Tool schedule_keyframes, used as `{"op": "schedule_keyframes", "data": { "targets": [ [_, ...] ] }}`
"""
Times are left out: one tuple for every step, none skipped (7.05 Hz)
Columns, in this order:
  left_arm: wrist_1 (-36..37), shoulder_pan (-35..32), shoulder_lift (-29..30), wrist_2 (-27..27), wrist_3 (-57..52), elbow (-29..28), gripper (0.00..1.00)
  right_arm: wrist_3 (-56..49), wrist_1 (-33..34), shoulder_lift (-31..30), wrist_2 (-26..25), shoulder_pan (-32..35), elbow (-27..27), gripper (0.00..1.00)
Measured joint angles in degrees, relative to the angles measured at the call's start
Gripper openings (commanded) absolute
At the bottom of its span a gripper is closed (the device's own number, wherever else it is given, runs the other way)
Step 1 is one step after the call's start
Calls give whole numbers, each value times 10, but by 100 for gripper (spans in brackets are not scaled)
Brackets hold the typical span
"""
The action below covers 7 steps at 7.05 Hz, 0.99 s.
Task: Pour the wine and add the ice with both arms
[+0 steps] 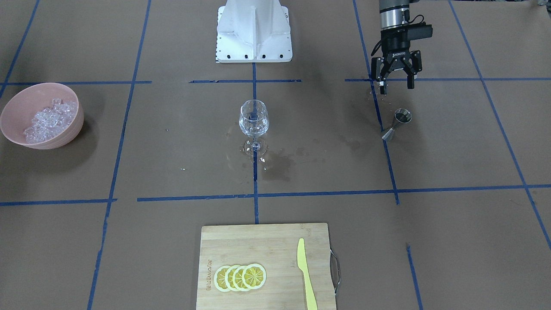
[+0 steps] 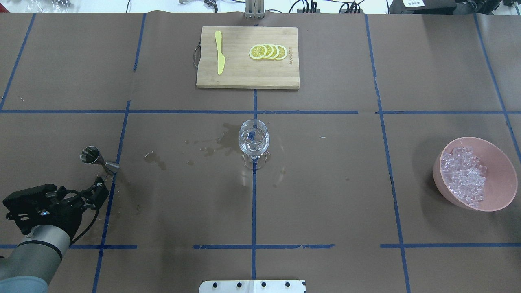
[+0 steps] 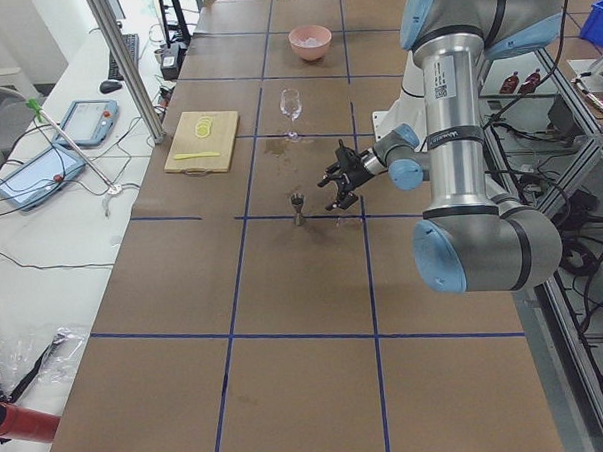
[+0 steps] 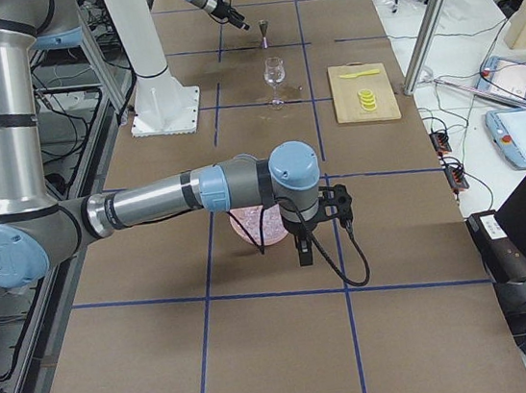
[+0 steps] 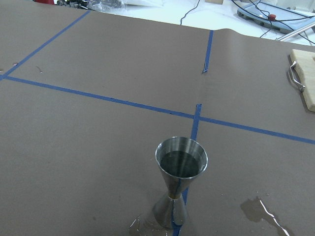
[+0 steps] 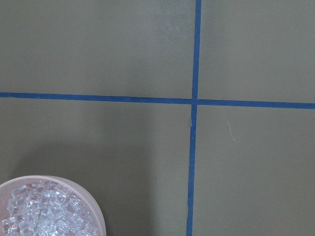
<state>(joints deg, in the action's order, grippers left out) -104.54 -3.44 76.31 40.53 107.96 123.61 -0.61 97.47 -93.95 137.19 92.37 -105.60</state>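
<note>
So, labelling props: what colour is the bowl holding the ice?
Pale pink bowl, clearest in the overhead exterior view.

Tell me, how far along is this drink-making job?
Pouring looks still to come: the jigger stands free beside the open left end effector, and wet patches lie near the wine glass. In hand: nothing I can see; the right arm hangs near the pink bowl. Left: the ice is heaped in that bowl, and I cannot make out cubes in the glass.

Brown table (image 2: 325, 195) w/ blue tape grid (image 2: 253, 215): pink bowl (image 2: 502, 183), wine glass (image 2: 253, 140), jigger (image 2: 99, 160), cutting board (image 2: 244, 77), wet patches (image 2: 228, 140).
</note>
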Motion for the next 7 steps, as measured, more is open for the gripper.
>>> {"op": "schedule_keyframes", "data": {
  "targets": [
    [1,0,24,-28,3,-32,99,0,0,0,1,0,-2,100],
    [2,0,45,-50,4,-58,99,0,0,0,2,0,-3,100],
    [2,-1,58,-74,4,-77,99,0,0,0,3,0,-4,100],
    [2,-3,64,-92,4,-86,99,0,0,-1,4,0,-4,100],
    [2,-4,66,-102,4,-93,99,0,0,-1,5,0,-4,100],
    [2,-4,67,-107,4,-103,99,0,0,-2,6,0,-5,100],
    [2,-5,67,-112,4,-113,99,0,0,-2,7,0,-6,100]
  ]
}}
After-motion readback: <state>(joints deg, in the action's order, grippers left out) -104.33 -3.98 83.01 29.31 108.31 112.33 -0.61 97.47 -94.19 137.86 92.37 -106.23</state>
